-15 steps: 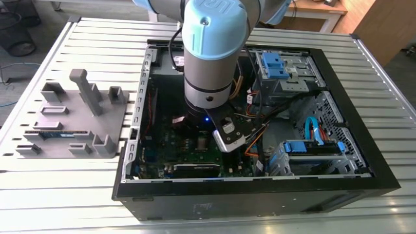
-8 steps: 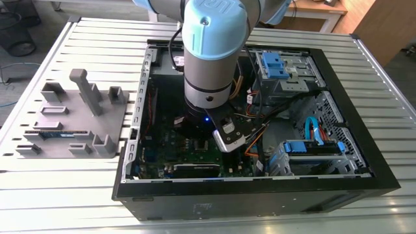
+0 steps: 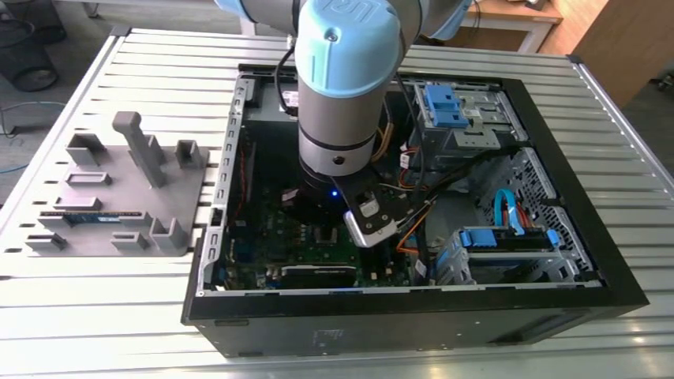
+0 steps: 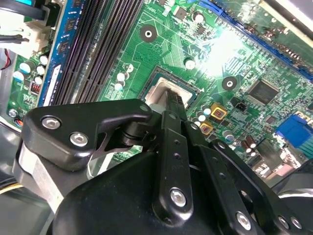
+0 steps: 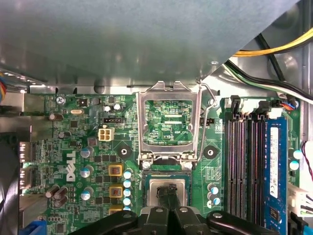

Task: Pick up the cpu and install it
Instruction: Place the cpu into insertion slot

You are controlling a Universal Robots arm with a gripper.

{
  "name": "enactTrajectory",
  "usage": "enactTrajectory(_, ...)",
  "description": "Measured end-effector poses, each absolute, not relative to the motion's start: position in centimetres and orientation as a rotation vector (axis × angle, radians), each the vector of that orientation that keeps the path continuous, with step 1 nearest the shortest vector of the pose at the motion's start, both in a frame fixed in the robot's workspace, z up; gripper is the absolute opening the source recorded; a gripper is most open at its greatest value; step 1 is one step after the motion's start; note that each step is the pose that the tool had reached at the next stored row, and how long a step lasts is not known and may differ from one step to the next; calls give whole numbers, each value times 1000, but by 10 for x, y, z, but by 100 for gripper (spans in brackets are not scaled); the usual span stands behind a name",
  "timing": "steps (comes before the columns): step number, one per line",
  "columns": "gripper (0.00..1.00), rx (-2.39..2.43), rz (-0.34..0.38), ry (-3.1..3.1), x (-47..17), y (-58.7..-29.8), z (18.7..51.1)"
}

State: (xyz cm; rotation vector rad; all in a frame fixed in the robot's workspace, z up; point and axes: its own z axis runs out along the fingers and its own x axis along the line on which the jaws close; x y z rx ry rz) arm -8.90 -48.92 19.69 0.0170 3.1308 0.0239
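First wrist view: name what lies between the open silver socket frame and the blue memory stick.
In the first wrist view, empty black memory slots lie between the frame and the memory stick.

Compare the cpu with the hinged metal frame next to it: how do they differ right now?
In the first wrist view the cpu has a solid silver-grey top; the metal frame is an open window with green board showing through. The cpu sits in the socket at the tip of the claw; the metal frame is swung open beyond it. The metal frame is larger. Both are squarish, silvery metal.
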Motion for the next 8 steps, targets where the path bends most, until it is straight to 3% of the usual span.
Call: enactTrajectory(8, 11, 23, 24, 3131, -90, -489, 195)
